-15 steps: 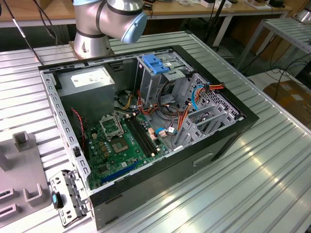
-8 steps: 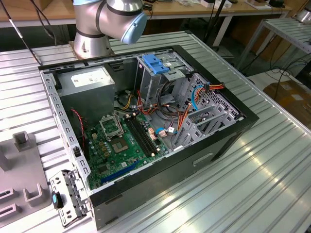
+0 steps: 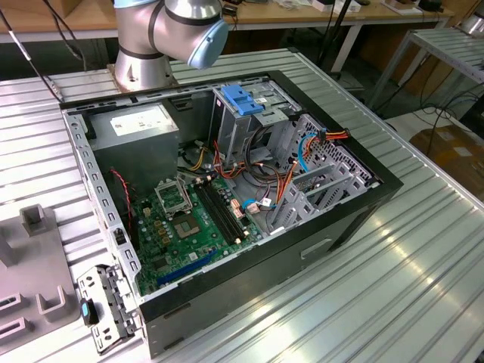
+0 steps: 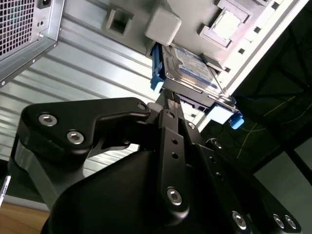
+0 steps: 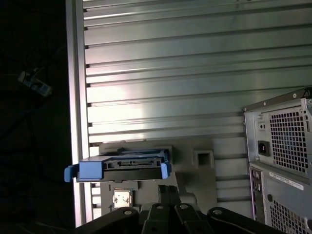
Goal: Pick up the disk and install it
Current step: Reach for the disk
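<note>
The disk [image 4: 192,68] is a flat silver drive with a white-and-blue label and blue side rails [image 4: 156,73]. It rests on a grey fixture plate [image 4: 195,14] near the edge of the ribbed metal table. In the first wrist view the disk [image 5: 131,165] shows edge-on. My gripper [image 4: 170,97] sits right at the disk's near edge, its two thin black fingers pressed close together with nothing visible between them. The same gripper [image 5: 168,189] lies just short of the drive in the first wrist view.
An open computer case [image 3: 340,227] lies on the table [image 3: 423,287], with a drive cage topped by a blue latch [image 3: 242,98], a grey power supply [image 3: 140,125] and loose cables. The case's vented rear [image 5: 280,141] stands beside the fixture [image 3: 30,257].
</note>
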{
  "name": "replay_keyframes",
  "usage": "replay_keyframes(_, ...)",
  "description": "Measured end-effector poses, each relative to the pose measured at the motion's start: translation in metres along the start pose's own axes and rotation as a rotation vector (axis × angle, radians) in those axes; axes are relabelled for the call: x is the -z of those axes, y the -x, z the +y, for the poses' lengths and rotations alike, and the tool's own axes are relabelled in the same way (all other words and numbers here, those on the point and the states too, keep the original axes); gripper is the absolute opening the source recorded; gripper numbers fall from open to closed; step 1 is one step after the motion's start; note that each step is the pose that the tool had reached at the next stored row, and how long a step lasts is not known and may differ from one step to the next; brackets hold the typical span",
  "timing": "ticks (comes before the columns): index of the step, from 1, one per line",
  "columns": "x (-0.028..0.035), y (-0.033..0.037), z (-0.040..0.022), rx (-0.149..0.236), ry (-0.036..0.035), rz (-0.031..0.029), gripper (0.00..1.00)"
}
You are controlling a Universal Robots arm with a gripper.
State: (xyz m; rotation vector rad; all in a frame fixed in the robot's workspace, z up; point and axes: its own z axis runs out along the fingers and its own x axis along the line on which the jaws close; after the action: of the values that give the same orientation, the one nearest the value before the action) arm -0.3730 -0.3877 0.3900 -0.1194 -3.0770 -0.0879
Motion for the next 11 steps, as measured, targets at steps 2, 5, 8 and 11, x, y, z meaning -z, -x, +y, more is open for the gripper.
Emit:
replay_keyframes(2,-0.0002,-0.0028,-0.0002,0.000,0.0006,0.0028,0.11)
replay_keyframes(5,-0.0005,-0.0081,-0.0006,0.000,0.0014,0.0063,0.11)
replay_keyframes(8,-0.0015,-0.0197,-0.0014,0.000,0.0018,0.0094,0.11)
replay_keyframes(11,-0.0041,-0.0394,-0.0011,0.000,0.0018,0.0097,0.11)
